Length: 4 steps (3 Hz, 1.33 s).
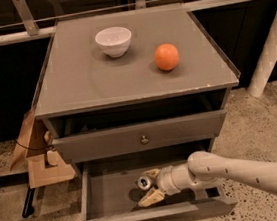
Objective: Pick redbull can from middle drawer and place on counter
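The redbull can (144, 183) stands upright inside the open middle drawer (154, 220), its shiny top showing. My gripper (149, 186) reaches in from the right on a white arm; its pale fingers (150, 197) sit on either side of the can, open around it. The counter (79, 79) is the grey top slab above.
A white bowl (114, 41) and an orange (166, 57) sit on the counter. The upper drawer (142, 137) is slightly out above the arm. Cardboard (39, 162) lies on the floor at left. A white post (269, 48) stands at right.
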Each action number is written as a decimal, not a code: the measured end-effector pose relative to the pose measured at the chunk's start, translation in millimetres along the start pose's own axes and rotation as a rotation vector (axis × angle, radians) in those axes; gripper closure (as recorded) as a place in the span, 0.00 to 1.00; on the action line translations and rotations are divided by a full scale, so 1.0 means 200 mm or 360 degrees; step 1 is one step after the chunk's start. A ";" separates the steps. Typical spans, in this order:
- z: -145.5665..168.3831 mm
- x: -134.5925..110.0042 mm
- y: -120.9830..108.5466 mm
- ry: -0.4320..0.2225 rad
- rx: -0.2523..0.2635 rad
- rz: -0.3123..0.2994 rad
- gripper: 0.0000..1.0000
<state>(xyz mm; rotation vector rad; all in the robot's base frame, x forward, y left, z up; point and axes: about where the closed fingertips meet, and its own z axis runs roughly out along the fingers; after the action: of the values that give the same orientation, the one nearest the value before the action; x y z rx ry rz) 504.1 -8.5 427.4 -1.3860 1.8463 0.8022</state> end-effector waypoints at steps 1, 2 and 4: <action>0.04 -0.03 -0.01 -0.0062 0.0010 -0.0045 0.31; 0.06 -0.05 -0.01 -0.0089 0.0016 -0.0078 0.50; 0.06 -0.05 -0.01 -0.0090 0.0016 -0.0080 0.96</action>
<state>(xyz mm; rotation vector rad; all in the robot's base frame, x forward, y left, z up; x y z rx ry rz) 510.5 5.9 428.9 -1.3838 1.7633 0.7980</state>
